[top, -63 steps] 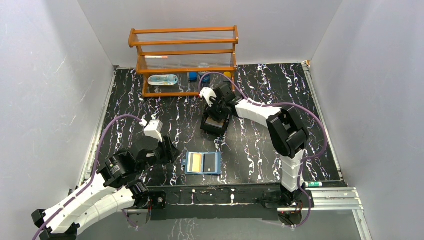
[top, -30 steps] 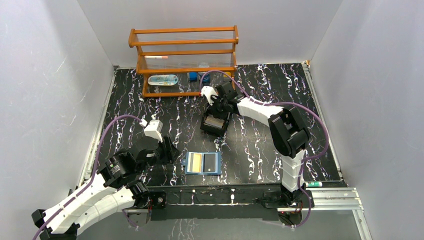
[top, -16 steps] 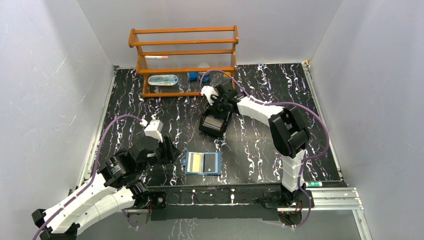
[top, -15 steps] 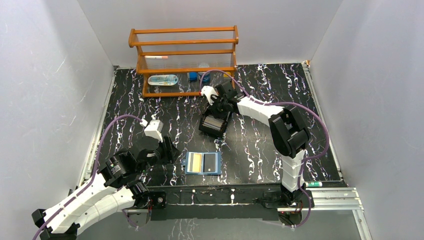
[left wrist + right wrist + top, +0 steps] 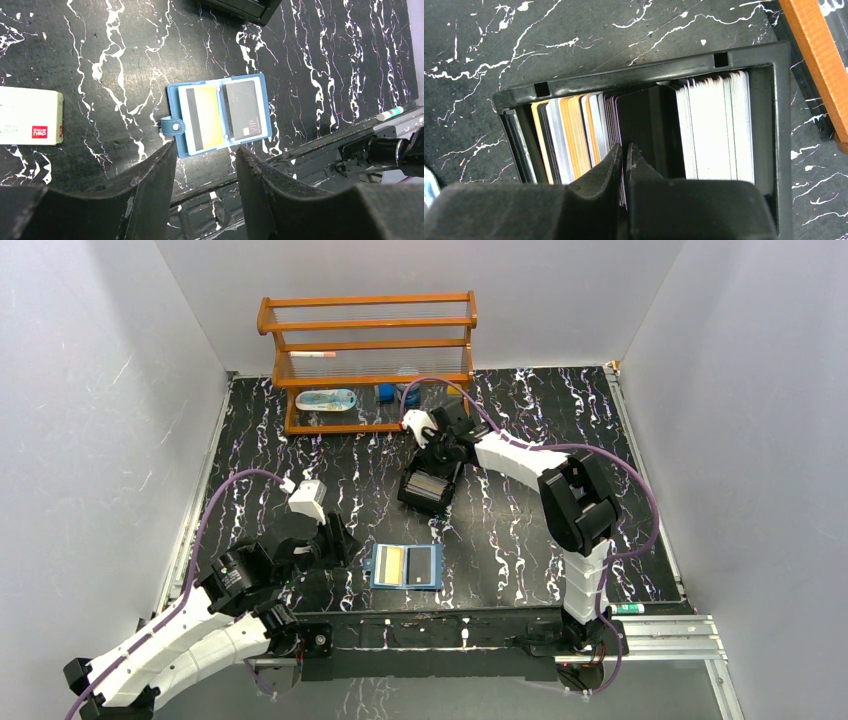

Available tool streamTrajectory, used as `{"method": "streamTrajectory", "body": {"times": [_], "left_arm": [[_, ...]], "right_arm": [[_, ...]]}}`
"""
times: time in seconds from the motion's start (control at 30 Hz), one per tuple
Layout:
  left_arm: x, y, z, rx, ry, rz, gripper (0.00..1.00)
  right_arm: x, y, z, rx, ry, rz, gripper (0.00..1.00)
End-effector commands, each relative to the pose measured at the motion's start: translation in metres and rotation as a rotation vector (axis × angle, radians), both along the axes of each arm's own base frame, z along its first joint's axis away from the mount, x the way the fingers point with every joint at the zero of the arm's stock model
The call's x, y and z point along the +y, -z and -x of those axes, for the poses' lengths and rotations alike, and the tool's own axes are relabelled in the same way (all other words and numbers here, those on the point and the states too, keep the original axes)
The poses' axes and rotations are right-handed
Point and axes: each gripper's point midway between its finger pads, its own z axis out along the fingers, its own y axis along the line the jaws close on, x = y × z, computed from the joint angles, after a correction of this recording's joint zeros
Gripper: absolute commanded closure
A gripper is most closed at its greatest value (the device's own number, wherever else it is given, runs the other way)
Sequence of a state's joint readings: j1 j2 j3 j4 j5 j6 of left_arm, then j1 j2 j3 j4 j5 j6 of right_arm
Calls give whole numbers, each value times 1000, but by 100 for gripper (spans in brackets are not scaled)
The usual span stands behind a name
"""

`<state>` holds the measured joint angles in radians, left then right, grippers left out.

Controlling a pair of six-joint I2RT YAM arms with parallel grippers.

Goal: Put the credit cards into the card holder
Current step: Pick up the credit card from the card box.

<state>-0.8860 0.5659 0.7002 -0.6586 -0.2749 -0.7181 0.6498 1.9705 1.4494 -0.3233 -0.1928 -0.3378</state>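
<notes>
Mid-frame, the right gripper pinches credit cards in the black box. Lower left, the left gripper gapes apart above the card holder.

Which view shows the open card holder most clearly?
The left wrist view. There the card holder lies open in the middle of the picture, and its snap tab and the two cards inside are plain. The top view shows it only small, without detail. The right wrist view does not show it.

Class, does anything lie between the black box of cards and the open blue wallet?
Nothing visible: only bare marbled tabletop lies between the thin cards in the black box and the open blue wallet.
</notes>
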Motion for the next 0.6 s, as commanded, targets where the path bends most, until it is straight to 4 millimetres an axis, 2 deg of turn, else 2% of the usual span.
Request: {"method": "streamTrajectory", "body": {"times": [0.0,0.1,0.2,0.37,0.57], "left_arm": [[1,-2,-2,-16,-7,1,54],[1,-2,-2,-17,-7,2,54],[1,-3,-2,-18,-7,1,54],[1,-2,-2,-15,-6,1,53],[-2,-2,-2,-9,-3,4,53]], "right_arm": [[10,-10,2,24,1,-48,92],[8,-8,-1,21,17,-41,92],[7,-10,-6,-1,37,-42,100],[6,-15,-9,-7,58,-38,100],[-1,-37,-7,-45,89,-46,100]]}}
